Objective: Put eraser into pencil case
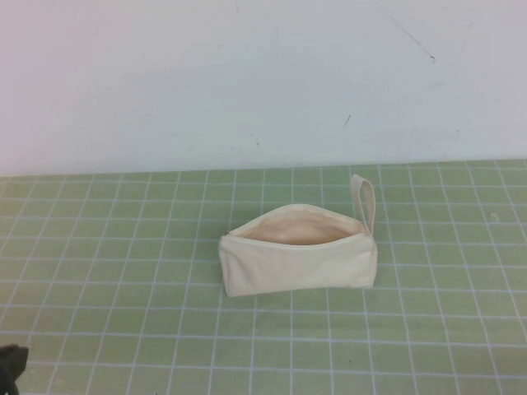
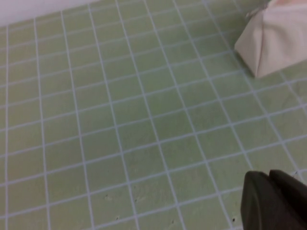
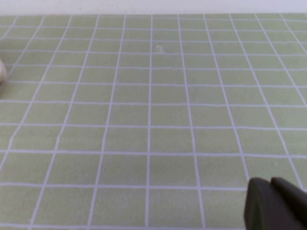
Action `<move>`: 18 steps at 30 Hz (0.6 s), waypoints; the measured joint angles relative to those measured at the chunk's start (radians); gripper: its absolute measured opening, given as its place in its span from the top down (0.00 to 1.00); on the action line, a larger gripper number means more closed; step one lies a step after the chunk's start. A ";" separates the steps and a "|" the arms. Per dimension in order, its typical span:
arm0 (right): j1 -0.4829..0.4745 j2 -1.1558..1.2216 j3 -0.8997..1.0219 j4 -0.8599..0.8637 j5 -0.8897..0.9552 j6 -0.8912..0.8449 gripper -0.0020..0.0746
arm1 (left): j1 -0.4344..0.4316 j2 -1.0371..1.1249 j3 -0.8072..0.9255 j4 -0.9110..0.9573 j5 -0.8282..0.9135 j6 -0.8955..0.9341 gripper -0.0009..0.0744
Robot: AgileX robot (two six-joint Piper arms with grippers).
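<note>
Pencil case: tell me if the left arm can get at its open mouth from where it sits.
Probably yes. The cream-white fabric zip pouch lies unzipped mid-mat, and only bare green grid mat lies between it and the left gripper at the near-left corner. The right gripper is parked clear.

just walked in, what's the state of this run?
Nothing is being handled. The pencil case sits unzipped near the middle of the green grid mat, loop strap at its right end. No eraser is visible anywhere; possibly it is already inside, but that cannot be seen. The left gripper sits at the near-left corner; the right gripper shows only in its wrist view, over bare mat.
</note>
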 joint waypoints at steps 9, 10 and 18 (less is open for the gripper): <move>0.000 0.000 0.000 0.000 0.000 0.000 0.98 | 0.034 -0.071 0.025 -0.052 0.046 -0.079 0.99; 0.000 0.000 0.000 0.000 0.000 0.000 0.98 | 0.059 -0.108 0.030 -0.061 0.036 -0.087 0.99; 0.000 0.000 0.000 0.000 0.000 0.000 0.98 | 0.302 -0.411 0.184 -0.064 -0.201 -0.101 0.99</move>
